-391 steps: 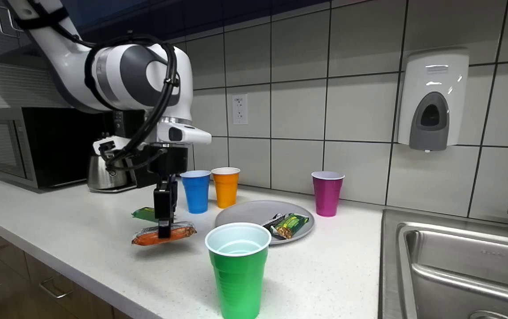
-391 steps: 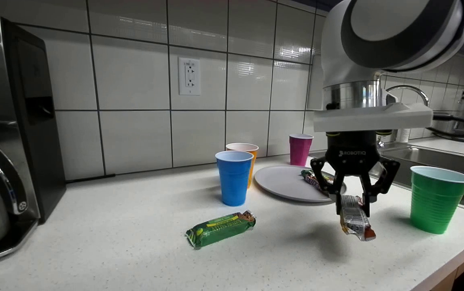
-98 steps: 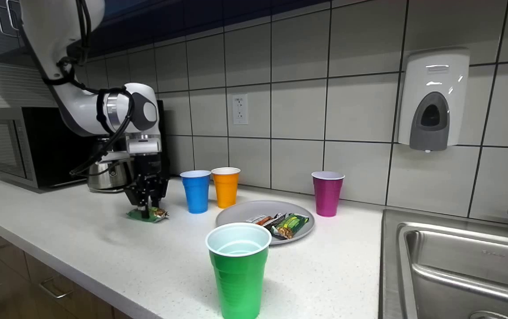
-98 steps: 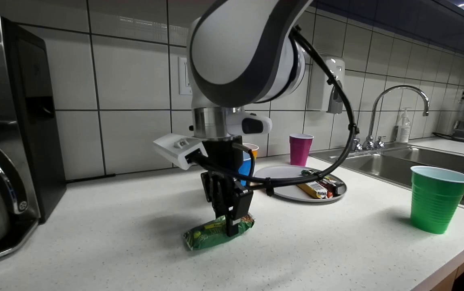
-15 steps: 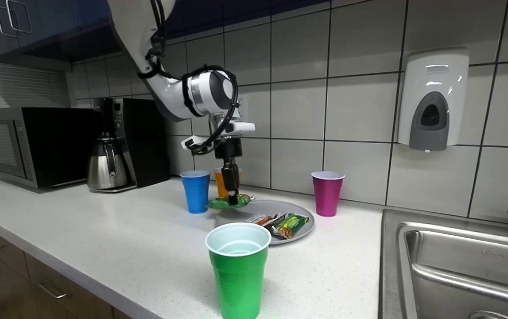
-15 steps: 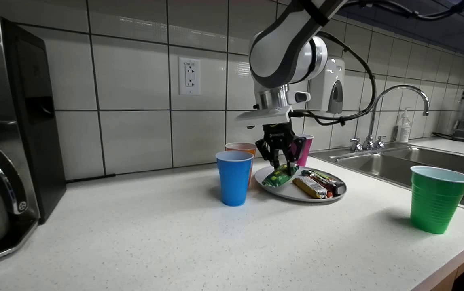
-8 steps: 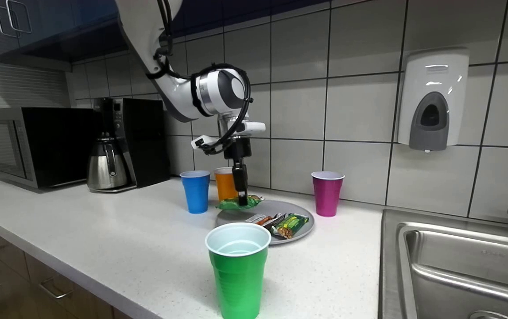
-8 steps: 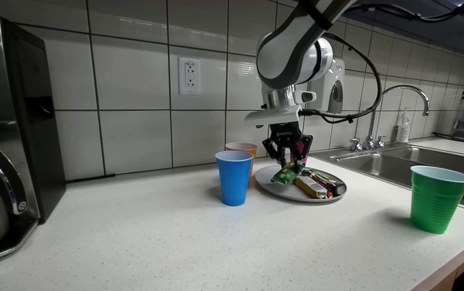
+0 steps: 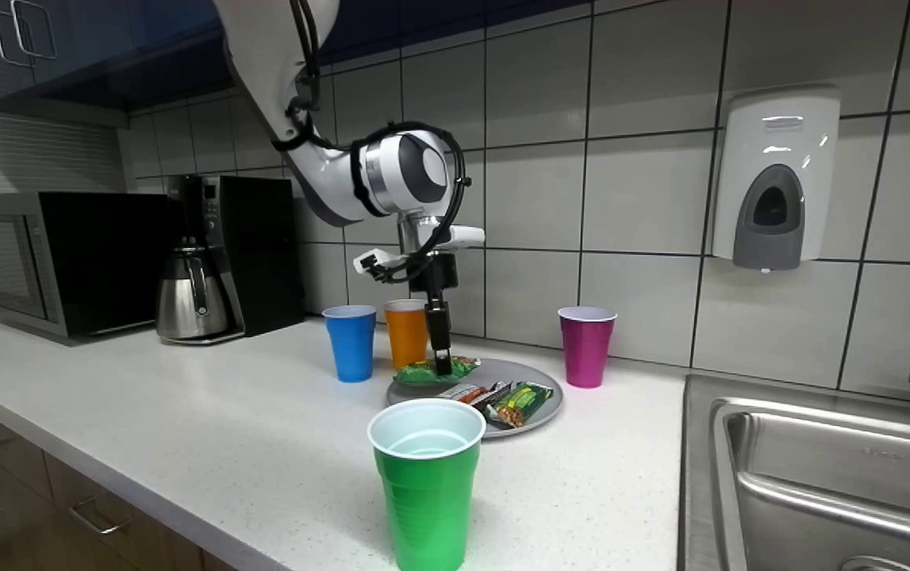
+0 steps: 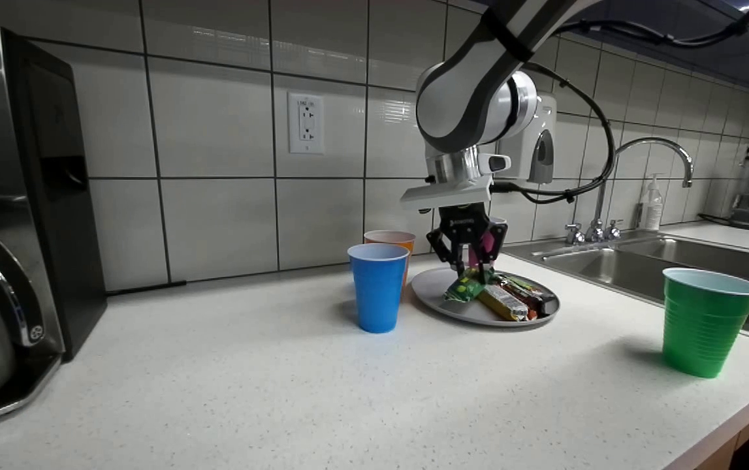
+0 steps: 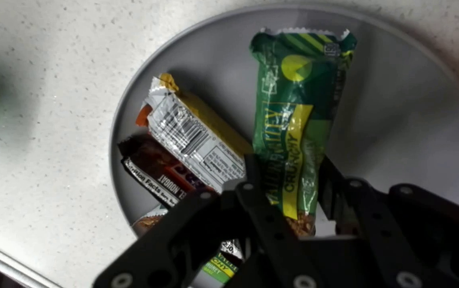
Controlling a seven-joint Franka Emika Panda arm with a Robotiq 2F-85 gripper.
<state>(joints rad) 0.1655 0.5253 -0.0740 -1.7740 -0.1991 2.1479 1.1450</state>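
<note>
A green-wrapped granola bar (image 11: 293, 92) lies between the fingers of my gripper (image 11: 287, 166), which is shut on it near its lower half in the wrist view. In both exterior views the bar (image 9: 416, 373) is over the left part of the grey plate (image 9: 538, 374), the gripper (image 10: 472, 273) pointing down from above. Whether the bar touches the plate, I cannot tell. Close beside it on the plate lie a yellow-and-silver wrapped bar (image 11: 201, 136) and a dark brown one (image 11: 159, 166). Another green bar (image 9: 524, 403) rests at the plate's right, mostly hidden by the gripper in the wrist view.
Behind the plate stand an orange cup (image 9: 405, 337) and a blue cup (image 9: 351, 345) to its left, with a magenta cup (image 9: 586, 349) to its right. A green cup (image 9: 429, 492) is in front. The sink (image 9: 843, 468) lies right; a coffee maker (image 9: 252, 246) stands left.
Over the last second the gripper has carried the green bar rightward and slightly lower over the plate. Several seconds ago that bar lay on the counter; earlier still, the gripper held an orange-wrapped bar.
</note>
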